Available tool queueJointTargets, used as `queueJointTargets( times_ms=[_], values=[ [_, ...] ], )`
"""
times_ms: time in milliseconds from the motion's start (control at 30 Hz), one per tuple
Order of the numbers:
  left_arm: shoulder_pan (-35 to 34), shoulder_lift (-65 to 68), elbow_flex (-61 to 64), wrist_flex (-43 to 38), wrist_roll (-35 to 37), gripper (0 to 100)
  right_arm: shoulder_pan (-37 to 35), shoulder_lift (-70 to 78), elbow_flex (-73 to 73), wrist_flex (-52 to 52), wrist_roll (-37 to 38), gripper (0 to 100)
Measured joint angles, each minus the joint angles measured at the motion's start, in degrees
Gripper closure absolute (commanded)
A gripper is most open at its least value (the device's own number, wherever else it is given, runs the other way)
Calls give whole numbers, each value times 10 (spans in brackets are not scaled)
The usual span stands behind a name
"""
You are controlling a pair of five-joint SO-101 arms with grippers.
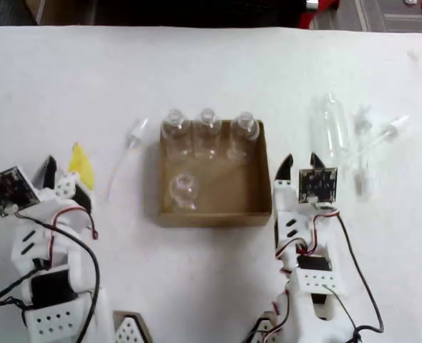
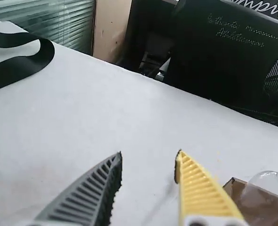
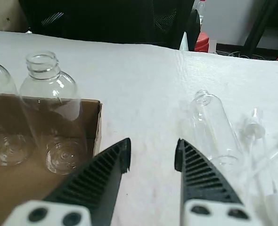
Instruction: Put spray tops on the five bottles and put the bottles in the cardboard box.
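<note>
The box (image 1: 215,218) sits in the middle of the table (image 1: 211,64), open side up. Inside it, 3 clear bottles (image 1: 207,132) stand in a row against the far wall, and a 4th bottle (image 1: 183,189) sits nearer the near-left corner. In the right wrist view the row's end bottle (image 3: 47,94) shows an open, threaded neck. A 5th bottle (image 1: 330,136) lies on its side on the table to the right of the box, neck pointing away from the arms. Just beyond it to the right lies a loose cluster of spray tops (image 1: 368,153). 1 spray top (image 1: 131,139) lies left of the box, its thin tube trailing toward the arms. The left gripper (image 1: 64,170) is over bare table left of the box, near that tube but apart from it, its grey and yellow fingers spread. The right gripper (image 1: 300,163) is just beside the box's right wall, between box and 5th bottle, its black fingers spread with only table between them.
</note>
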Motion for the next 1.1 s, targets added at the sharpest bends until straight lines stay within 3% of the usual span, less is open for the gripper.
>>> queueJointTargets(
  times_ms=[1100],
  values=[
    [18, 0, 19, -5, 0, 823, 0, 0, 0, -4, 0, 858]
  ],
)
